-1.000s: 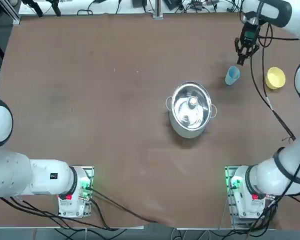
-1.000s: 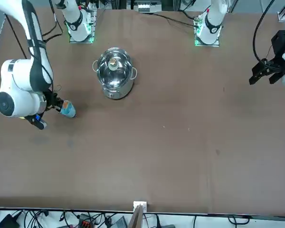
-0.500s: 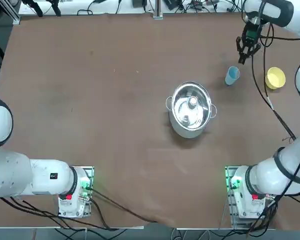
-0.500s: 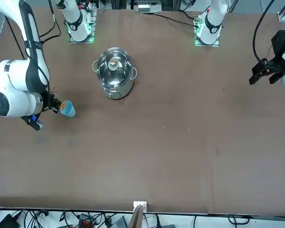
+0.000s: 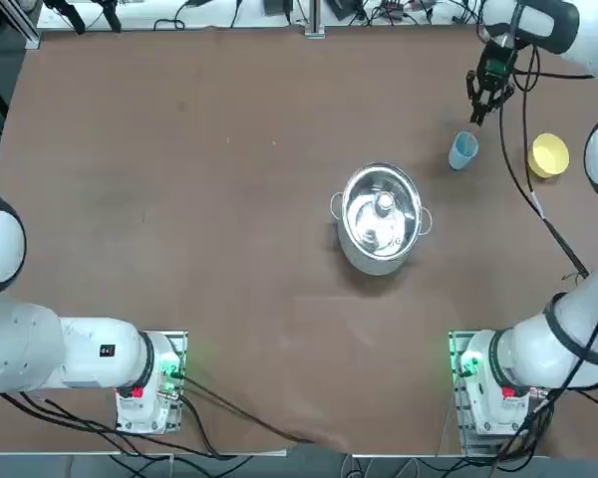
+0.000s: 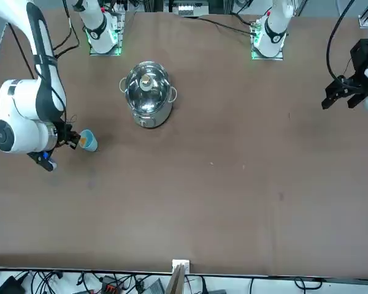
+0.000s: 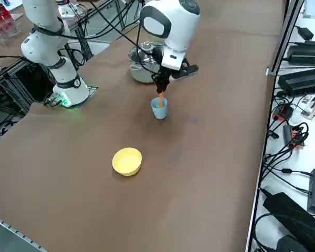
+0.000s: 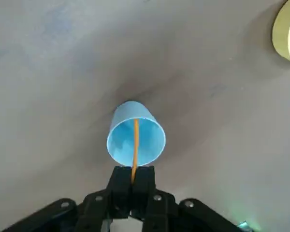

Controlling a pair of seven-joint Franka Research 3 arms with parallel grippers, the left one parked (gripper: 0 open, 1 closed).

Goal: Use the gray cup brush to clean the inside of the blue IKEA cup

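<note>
White rounded right arm, black cables, black claw

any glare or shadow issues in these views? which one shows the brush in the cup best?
Top view: bright glare off the shiny steel pot. Right side view: green base-light glow on the table; the thin orange-tan brush stick enters the small light-blue plastic cup. Right wrist view: clearest, the right hand shut on the stick, a soft dark shadow beside the cup, the yellow bowl cropped at the edge.
</note>
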